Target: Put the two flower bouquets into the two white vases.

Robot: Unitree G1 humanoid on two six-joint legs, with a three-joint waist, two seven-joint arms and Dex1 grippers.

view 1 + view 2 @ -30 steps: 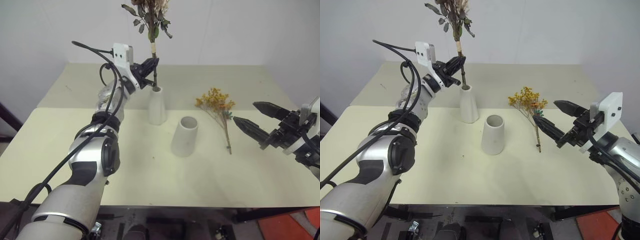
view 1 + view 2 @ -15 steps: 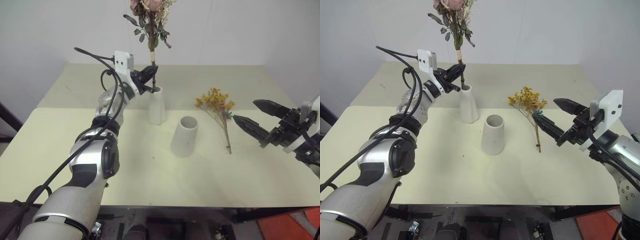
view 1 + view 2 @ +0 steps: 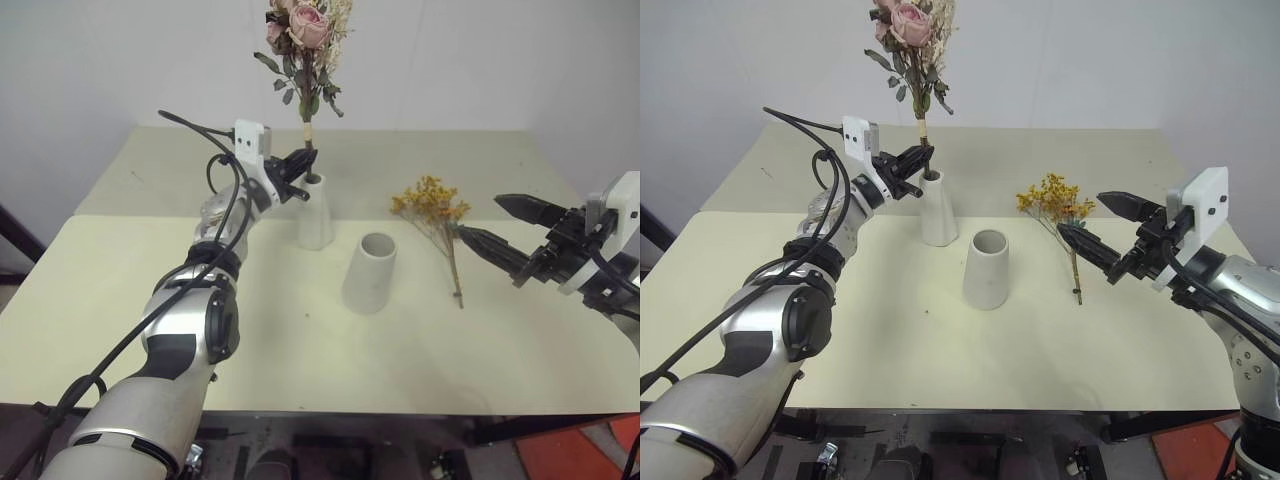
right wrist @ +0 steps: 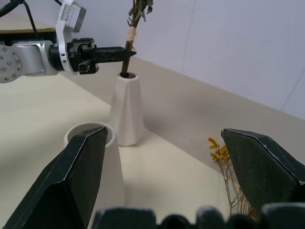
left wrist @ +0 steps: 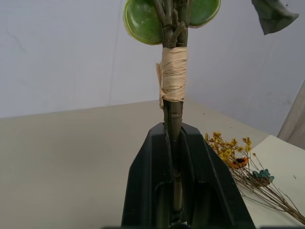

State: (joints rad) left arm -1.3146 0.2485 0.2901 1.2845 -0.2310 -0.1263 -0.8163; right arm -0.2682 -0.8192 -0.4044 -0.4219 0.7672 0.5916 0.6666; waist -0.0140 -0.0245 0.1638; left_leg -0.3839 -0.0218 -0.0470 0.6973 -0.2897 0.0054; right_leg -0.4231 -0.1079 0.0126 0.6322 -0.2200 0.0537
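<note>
Left eye view: left gripper clamped on stem of rose bouquet, stem end down in mouth of slim vase toward far edge of table, blooms upright above. Wide vase just nearer, mid-table, mouth up. Yellow bouquet flat on table toward right edge. Right gripper beside it, fingers spread wide apart, holding nothing.
</note>
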